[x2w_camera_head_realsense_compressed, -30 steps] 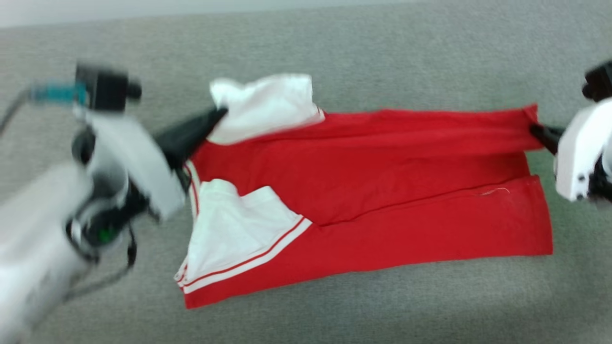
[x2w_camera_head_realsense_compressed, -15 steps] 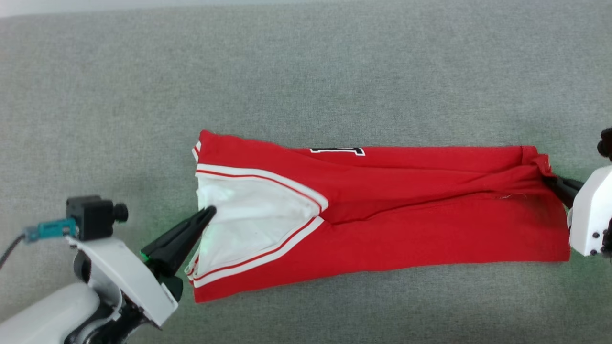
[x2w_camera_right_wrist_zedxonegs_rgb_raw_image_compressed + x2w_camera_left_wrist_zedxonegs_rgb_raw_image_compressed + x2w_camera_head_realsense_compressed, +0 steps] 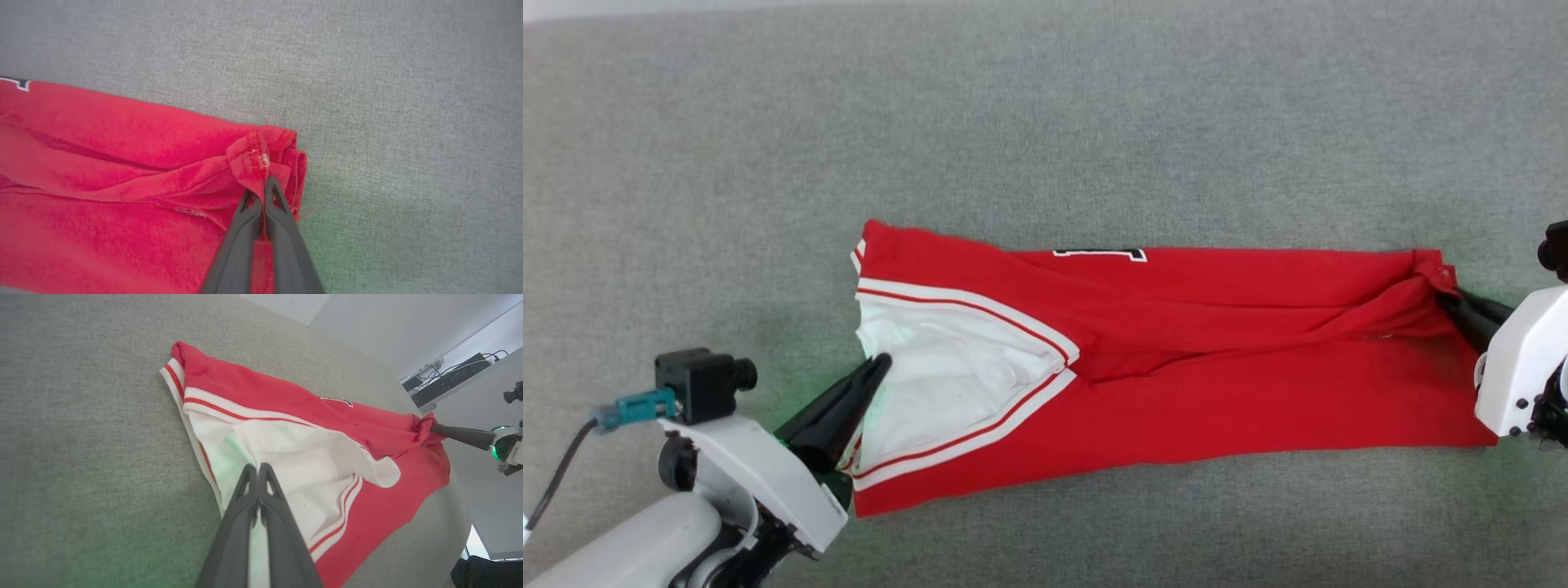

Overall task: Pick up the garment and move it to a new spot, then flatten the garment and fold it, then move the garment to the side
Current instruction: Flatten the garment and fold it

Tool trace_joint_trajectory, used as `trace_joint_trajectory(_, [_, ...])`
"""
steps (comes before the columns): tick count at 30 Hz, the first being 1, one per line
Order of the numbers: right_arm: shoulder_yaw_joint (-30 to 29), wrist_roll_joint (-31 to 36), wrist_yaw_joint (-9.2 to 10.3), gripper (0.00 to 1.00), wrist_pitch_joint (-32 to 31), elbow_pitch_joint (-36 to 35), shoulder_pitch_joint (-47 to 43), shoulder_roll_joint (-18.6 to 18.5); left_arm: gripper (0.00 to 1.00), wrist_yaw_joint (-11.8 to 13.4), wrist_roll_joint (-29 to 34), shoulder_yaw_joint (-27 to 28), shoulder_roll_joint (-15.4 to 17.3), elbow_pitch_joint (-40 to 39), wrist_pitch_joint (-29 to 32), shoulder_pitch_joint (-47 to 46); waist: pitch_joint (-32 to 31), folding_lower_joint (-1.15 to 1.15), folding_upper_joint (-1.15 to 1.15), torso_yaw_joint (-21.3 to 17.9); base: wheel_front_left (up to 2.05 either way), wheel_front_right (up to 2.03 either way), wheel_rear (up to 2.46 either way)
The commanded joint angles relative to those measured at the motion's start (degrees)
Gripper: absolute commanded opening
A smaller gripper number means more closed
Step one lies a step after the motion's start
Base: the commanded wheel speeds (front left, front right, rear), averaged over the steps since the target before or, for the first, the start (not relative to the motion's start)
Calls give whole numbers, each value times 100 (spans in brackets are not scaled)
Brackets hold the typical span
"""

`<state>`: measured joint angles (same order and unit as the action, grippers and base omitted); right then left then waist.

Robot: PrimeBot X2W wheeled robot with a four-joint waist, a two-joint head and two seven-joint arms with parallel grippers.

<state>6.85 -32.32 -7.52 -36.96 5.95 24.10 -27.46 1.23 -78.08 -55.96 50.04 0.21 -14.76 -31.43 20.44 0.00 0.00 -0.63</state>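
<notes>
The garment point(image 3: 1176, 384), a red jersey with white sleeve ends and striped trim, lies folded lengthwise on the grey surface. A sliver of black lettering point(image 3: 1099, 254) peeks out at its far edge. My left gripper point(image 3: 879, 365) is shut on the white sleeve point(image 3: 310, 457) at the garment's left end; its fingertips point(image 3: 250, 477) rest together on the cloth. My right gripper point(image 3: 1447, 299) is shut on a bunched red hem corner point(image 3: 261, 153) at the right end, its fingertips point(image 3: 273, 188) closed just below the bunch. The right gripper point(image 3: 435, 429) also shows in the left wrist view.
A grey cloth-covered table point(image 3: 1045, 122) spreads wide on all sides of the garment. In the left wrist view its edge point(image 3: 466, 522) drops off at the right, with a shelf of dark electronics and cables point(image 3: 449, 377) beyond.
Both grippers carried the garment's far edge toward me and laid it down over the near half; the left arm swung from upper left to lower left. In the last half second both grippers still moved a little.
</notes>
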Motion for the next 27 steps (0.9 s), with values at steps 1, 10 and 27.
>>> trace_joint_trajectory(1, [-38,-27,7,100,47,-36,-77,18,31,-25,63,20,-22,20,-28,92,-94,0,0,-4,0,0,0])
trace_joint_trajectory(10, [-423,-188,7,100,-211,-215,-452,-127,100,184,531,696,-461,29,-33,701,-543,0,0,80,0,0,0])
trace_joint_trajectory(27, [-717,-388,7,100,-1375,319,-573,-306,100,231,2687,2988,-2321,379,-35,2502,-782,0,0,738,0,0,0])
